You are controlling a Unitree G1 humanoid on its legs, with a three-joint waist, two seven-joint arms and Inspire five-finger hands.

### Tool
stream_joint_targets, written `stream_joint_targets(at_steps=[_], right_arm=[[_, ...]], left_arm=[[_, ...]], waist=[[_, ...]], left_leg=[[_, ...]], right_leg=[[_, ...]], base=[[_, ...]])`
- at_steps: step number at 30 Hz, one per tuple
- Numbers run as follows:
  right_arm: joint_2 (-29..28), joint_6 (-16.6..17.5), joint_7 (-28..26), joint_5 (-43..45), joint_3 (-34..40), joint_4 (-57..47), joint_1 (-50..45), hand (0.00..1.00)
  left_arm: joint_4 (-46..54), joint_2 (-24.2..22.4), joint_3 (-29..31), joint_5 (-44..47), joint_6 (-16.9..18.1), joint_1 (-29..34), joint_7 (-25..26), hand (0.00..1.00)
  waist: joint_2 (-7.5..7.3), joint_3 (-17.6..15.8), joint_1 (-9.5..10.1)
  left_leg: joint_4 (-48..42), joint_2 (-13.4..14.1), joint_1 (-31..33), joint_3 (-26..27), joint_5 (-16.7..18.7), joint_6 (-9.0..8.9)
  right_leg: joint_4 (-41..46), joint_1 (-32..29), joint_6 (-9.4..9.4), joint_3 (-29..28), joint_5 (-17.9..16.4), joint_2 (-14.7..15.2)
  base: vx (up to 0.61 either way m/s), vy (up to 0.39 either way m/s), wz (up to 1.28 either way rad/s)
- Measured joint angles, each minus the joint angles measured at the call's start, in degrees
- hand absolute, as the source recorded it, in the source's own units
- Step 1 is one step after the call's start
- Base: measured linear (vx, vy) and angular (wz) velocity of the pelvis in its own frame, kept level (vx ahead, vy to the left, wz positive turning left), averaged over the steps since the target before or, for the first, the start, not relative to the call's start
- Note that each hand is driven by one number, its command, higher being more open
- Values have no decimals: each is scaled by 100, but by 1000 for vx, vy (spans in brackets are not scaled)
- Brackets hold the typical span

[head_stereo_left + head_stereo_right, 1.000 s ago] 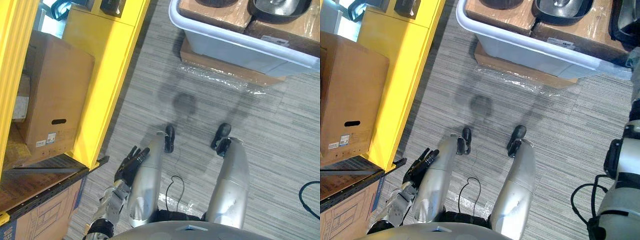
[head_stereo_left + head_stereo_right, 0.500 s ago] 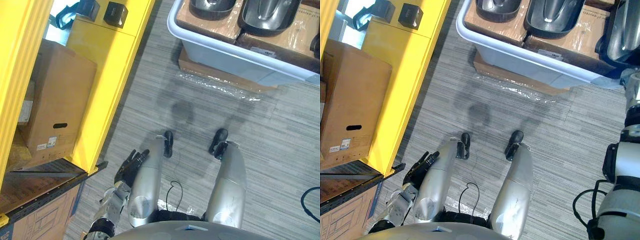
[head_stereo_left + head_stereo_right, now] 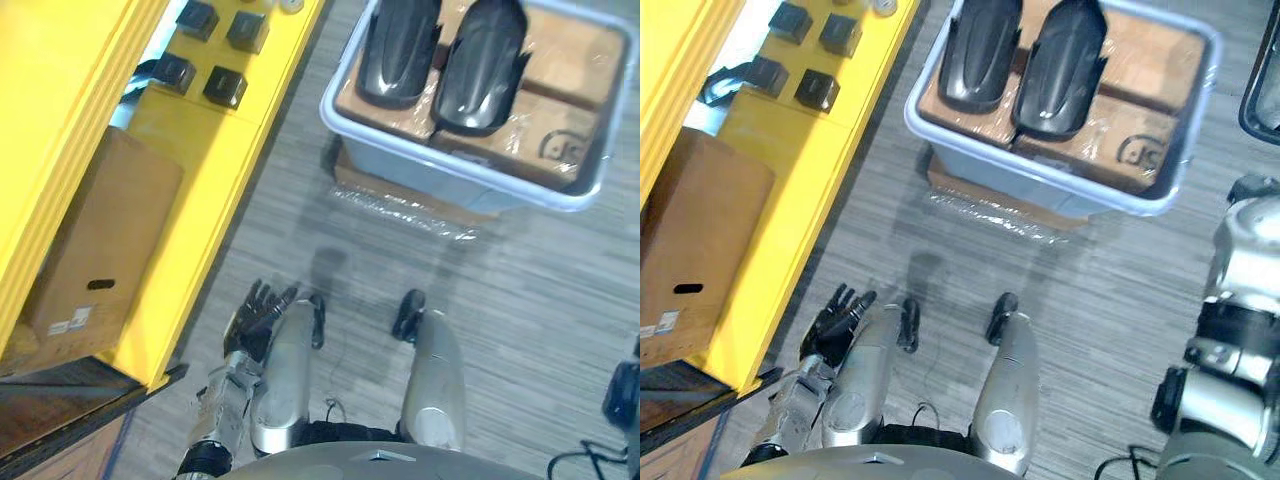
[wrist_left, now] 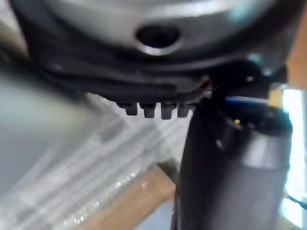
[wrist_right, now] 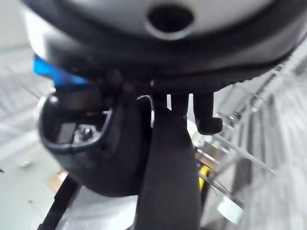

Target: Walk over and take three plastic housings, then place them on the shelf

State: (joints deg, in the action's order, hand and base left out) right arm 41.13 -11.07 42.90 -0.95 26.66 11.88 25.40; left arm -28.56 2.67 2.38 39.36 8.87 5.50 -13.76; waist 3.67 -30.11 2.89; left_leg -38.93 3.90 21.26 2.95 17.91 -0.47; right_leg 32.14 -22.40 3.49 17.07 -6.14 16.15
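Two black plastic housings point(image 3: 395, 50) point(image 3: 478, 65) lie side by side on cardboard inside a grey-blue tote point(image 3: 450, 180) on the floor ahead. The edge of another dark housing point(image 3: 1260, 80) shows at the far right. My left hand point(image 3: 255, 315) hangs low by my left side, close to the yellow shelf point(image 3: 220, 150), fingers straight and holding nothing. In its wrist view the left hand point(image 4: 225, 167) is bare. My right hand point(image 5: 168, 158) shows closed fingers with that other housing in them. The tote stands well beyond my left hand.
A large cardboard box point(image 3: 90, 240) sits inside the yellow shelf at the left. Several small black parts point(image 3: 225, 88) lie on the shelf's yellow top. Clear wrap point(image 3: 400, 205) spills out under the tote. Grey carpet runs between me and the tote.
The camera has shifted: the tote and both housings now show whole, and the shelf's top with its black parts has come into view. My left hand stays by my side.
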Motion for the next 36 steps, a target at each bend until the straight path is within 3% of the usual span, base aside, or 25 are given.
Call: stream_joint_targets(at_steps=[4,6,11,14,18,22,27,36], right_arm=[[-465,342,133,-980,128,-136,-453,0],[-658,524,138,-1377,155,-143,-755,0],[-1132,1093,-9,-2371,154,-173,-1076,0],[-1316,1636,-196,-2823,-7,-295,-1121,0],[-1467,2407,-252,-3169,-558,-494,-1116,0],[-1702,2875,-373,-3179,-1145,-515,-1115,0],[-2314,3245,-556,-2901,-1857,-564,-1387,0],[-3042,3300,-588,-2226,-2857,-563,-1851,0]], left_arm=[[1276,41,-50,-210,-8,267,2,100],[1829,76,-37,-200,-45,377,-8,100],[2726,216,-22,-72,-541,126,-155,100],[2909,235,-82,743,-982,-254,-362,100],[2905,231,-682,1487,-1630,-765,-641,100],[2903,166,-1382,1756,-1998,-861,-774,100],[2774,48,-1631,2051,-1997,-953,-422,100],[2649,23,-1892,2374,-1288,-983,-138,100]], waist=[[-259,184,-135],[-337,668,-155],[-341,1351,-209],[-343,1637,-269],[-352,1808,-334],[-383,2017,-398],[-377,2079,-450],[-371,2113,-446]], left_leg=[[814,18,-769,-48,-235,-29],[1211,3,-956,11,-335,-17],[1788,-56,-1696,176,-384,-37],[2089,-116,-2027,297,-416,-27],[2370,-151,-2345,447,-458,-21],[2559,-192,-2495,478,-517,-41],[2760,-244,-2694,506,-594,-16],[2817,-323,-2654,482,-644,65]], right_leg=[[-1127,962,78,176,423,-252],[-1711,1206,116,211,666,-376],[-2603,2002,247,206,947,-476],[-2980,2294,294,129,1093,-491],[-3201,2492,304,29,1210,-494],[-3317,2593,320,-6,1240,-482],[-3318,2681,324,-34,1243,-454],[-3351,2681,349,-65,1260,-397]], base=[[117,13,4],[182,23,-7],[158,58,-11],[104,59,-15],[52,51,-17],[14,10,-5],[-19,-3,-2],[-69,-12,2]])
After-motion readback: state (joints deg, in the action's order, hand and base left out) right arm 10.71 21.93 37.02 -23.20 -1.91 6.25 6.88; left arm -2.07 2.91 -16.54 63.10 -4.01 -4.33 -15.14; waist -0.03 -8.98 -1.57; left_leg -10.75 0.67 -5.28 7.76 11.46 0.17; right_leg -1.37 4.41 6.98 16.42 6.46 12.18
